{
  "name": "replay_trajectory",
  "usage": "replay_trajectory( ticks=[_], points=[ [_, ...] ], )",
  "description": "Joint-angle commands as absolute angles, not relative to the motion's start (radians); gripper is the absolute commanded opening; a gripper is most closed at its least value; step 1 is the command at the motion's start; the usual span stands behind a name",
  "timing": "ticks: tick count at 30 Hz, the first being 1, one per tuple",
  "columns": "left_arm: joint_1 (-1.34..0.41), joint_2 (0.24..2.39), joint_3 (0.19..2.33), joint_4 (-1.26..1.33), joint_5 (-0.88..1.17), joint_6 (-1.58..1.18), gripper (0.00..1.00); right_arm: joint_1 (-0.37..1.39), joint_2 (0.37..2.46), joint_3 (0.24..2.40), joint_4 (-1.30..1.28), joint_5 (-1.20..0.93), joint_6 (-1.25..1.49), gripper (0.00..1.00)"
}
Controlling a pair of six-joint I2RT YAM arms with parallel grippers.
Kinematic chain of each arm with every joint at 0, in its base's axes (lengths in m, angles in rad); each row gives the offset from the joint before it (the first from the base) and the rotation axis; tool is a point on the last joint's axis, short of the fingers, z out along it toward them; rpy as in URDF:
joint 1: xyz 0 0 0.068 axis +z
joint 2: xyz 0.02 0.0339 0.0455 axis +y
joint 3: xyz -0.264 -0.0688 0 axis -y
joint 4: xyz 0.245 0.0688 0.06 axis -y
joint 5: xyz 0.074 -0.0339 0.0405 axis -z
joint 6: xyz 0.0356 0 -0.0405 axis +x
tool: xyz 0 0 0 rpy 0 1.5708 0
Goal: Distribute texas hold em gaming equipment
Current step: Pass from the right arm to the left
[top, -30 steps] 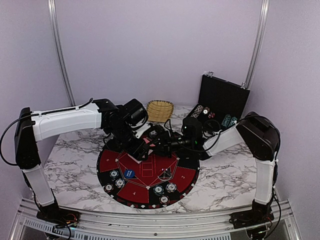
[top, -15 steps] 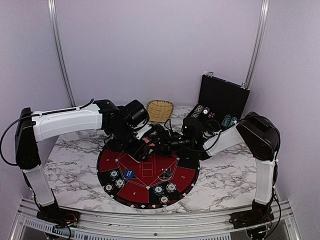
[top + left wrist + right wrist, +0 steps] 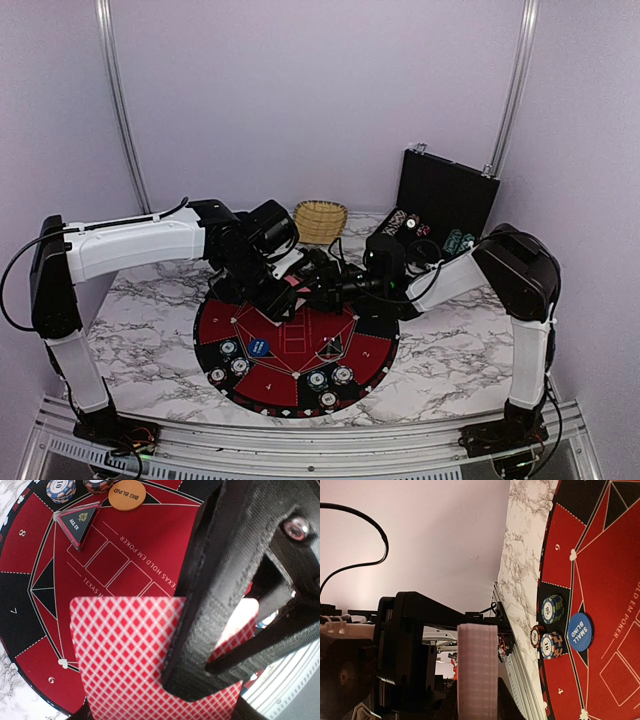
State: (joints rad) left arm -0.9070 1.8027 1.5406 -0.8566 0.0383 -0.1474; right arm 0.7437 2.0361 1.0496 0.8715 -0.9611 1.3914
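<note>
Above the mat (image 3: 125, 545), the left end effector (image 3: 289, 291) has closed, pinching a red-backed card (image 3: 125, 650); the right end effector (image 3: 321, 281) still clamps the deck (image 3: 477, 670).

Top view: high, behind arm bases, facing forward and down; far off; whole table (image 3: 450, 350) in frame, mat (image 3: 296, 345) lower centre.
Left wrist view: very near, looking down past own finger (image 3: 225, 580) onto mat; card (image 3: 120, 650) fills lower frame, orange disc (image 3: 127, 495) at top edge.
Right wrist view: low, rolled sideways, table edge running vertical; card stack (image 3: 477, 670) lower centre, wall upper left.
All three share mat; blue disc (image 3: 580, 631) shows in top and right wrist views.
</note>
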Motion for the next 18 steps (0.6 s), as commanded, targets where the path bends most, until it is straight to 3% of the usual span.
replay_trajectory(
  ticks=[1, 18],
  points=[
    [-0.909, 1.809, 1.553, -0.854, 0.036, -0.137, 0.57, 0.752, 2.009, 1.061, 0.851, -0.958, 1.324, 0.15],
    [-0.891, 1.793, 1.526, -0.856, 0.074, -0.141, 0.57, 0.752, 1.968, 1.085, 0.738, -0.941, 1.216, 0.45]
  ],
)
